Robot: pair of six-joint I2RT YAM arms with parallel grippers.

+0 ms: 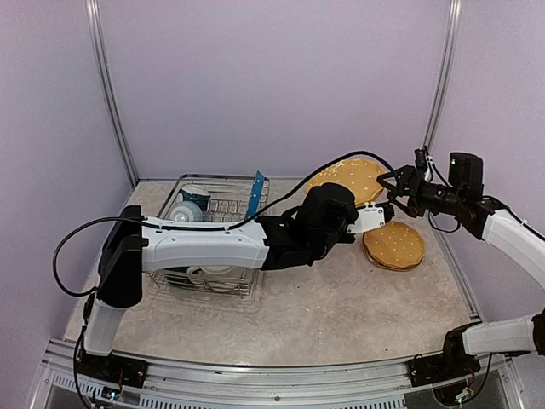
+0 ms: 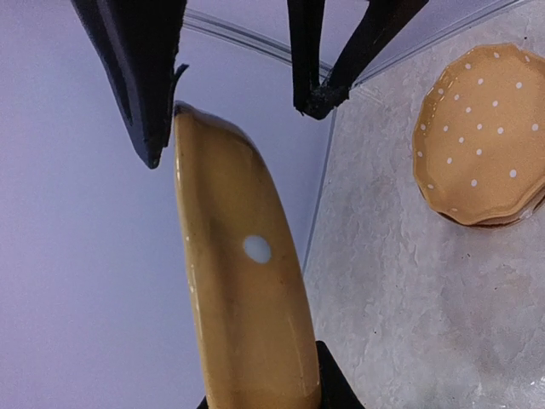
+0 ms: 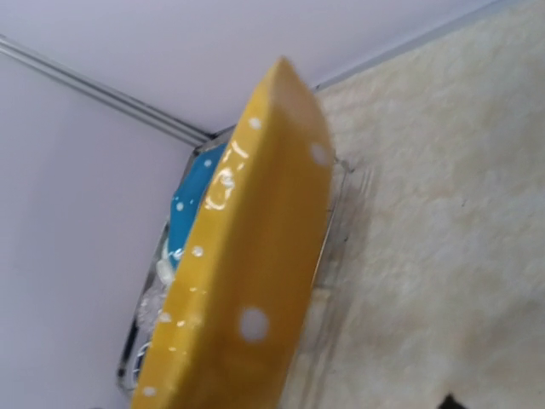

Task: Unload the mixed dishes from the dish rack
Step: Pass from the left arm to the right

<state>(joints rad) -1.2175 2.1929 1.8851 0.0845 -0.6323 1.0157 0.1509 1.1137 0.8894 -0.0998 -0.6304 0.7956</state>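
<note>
**Top view.** Left gripper (image 1: pixel 368 213) reaches past the right end of the dish rack (image 1: pixel 226 177). It is clamped on the near rim of a yellow dotted plate (image 1: pixel 345 176), held up off the table just right of the rack. Right gripper (image 1: pixel 393 183) sits at the plate's far-right rim, jaws apart, not biting. Stack of yellow plates (image 1: pixel 393 245) lies on the table, farther right of the rack. Blue plate (image 1: pixel 256 194) stands upright at the rack's right end. Other dishes are inside, mostly hidden under the left arm.

**Left wrist.** Plate seen edge-on. The right gripper's fingers (image 2: pixel 136 77) stand either side of its top rim, with a gap on both sides.

**Right wrist.** Plate rim fills the frame, rack and blue plate behind it. Own fingers barely in view.

**Risk, my reading.** Looks like a handover.
- If the left lets go before the right has closed, the plate drops onto the stack or table.
- The rim is glazed and the purchase thin, so the plate could slip or pivot in the jaws.
- With both clamped and pulling differently, it could be wrenched loose.
</note>
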